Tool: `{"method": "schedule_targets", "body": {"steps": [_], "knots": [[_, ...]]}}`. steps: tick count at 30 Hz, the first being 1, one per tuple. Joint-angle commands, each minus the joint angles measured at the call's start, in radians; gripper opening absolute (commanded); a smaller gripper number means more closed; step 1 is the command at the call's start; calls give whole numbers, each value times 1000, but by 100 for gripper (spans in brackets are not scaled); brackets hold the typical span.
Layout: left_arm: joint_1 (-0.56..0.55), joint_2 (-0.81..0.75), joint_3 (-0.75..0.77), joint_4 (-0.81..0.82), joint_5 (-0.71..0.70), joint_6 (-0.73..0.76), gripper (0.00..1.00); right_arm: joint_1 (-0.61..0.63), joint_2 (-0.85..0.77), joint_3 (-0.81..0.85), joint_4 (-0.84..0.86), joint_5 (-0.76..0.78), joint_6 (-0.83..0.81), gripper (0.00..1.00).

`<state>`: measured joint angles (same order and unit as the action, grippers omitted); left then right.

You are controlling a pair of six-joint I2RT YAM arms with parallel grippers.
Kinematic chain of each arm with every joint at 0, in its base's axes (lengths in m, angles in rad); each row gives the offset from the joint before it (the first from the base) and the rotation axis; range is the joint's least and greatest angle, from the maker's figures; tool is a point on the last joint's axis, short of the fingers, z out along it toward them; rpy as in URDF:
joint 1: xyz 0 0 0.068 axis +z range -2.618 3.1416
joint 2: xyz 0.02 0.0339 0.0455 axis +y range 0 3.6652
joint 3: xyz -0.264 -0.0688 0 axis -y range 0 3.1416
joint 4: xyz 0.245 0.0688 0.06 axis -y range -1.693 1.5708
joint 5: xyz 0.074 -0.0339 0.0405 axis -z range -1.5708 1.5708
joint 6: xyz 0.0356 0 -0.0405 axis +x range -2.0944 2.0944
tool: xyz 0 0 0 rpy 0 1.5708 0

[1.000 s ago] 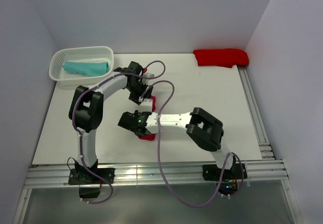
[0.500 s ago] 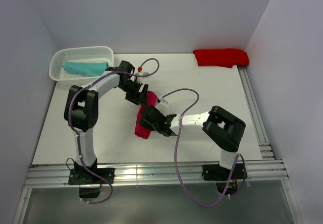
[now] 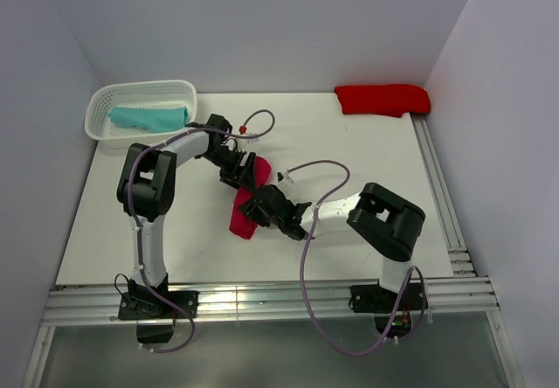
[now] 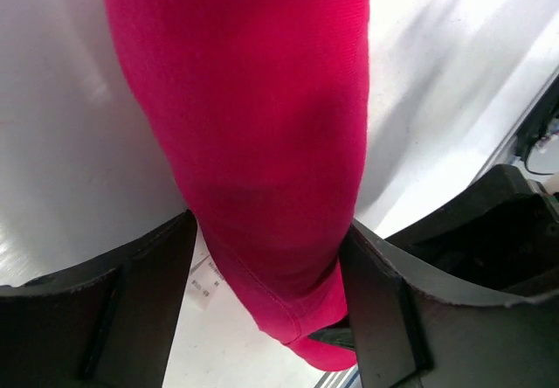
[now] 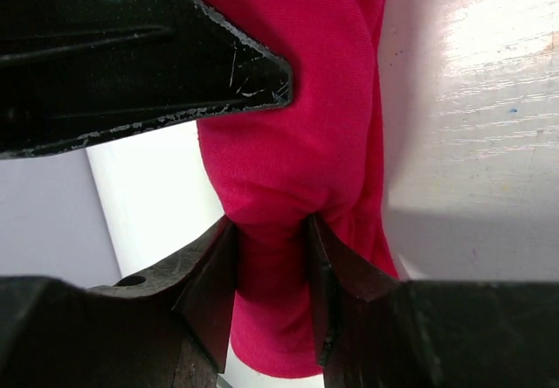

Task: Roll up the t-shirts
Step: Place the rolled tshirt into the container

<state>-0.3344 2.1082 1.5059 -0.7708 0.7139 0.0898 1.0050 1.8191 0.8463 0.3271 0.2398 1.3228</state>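
- Near the middle of the surface [image 3: 393, 165] lies the raspberry-crimson t-shirt [image 3: 239, 224], rolled into a thick tube that runs from far to near on a slight slant.
- Over the far end of that roll we see the left end effector [image 3: 243, 169]. In the left wrist view its fingers [image 4: 148, 292] stand wide apart. The cloth fills the whole gap and touches both inner faces, so we read it as holding the roll.
- Nearer the middle of the roll, the right end effector [image 3: 251, 206] reaches in from the right side. In the right wrist view its fingers [image 5: 210, 292] stand narrow and pinch a fold of the crimson cloth, which bunches and creases between them.
- Both end effectors sit close together on the same roll.
- Well apart, at the far right corner of the surface, the scarlet t-shirt [image 3: 383, 100] lies as a compact bundle.
- At the far left corner, the teal t-shirt [image 3: 148, 118] lies rolled inside a white lattice basket [image 3: 144, 85].
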Motion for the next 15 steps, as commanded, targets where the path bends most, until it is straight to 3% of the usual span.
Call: {"method": "schedule_targets", "body": {"steps": [1, 3, 6, 9, 11, 12, 15], "knots": [[-5, 56, 5, 16, -10, 28, 70, 6, 54, -76, -149, -68, 12, 39], [-5, 78, 17, 13, -4, 24, 68, 6, 55, -81, -145, -71, 10, 39], [-5, 114, 43, 7, 1, 16, 56, 6, 55, -69, -157, -71, 1, 39], [-8, 141, 65, 16, -11, -8, 38, 7, 43, -49, -181, -66, -14, 43], [-11, 160, 85, 24, -16, -19, 17, 6, 23, -23, -230, -47, -31, 50], [-11, 165, 91, 25, -21, -28, 0, 6, 5, -12, -250, -40, -36, 57], [-9, 176, 114, 51, -36, -38, 0, 6, -68, 14, -310, -5, -53, 67]]}}
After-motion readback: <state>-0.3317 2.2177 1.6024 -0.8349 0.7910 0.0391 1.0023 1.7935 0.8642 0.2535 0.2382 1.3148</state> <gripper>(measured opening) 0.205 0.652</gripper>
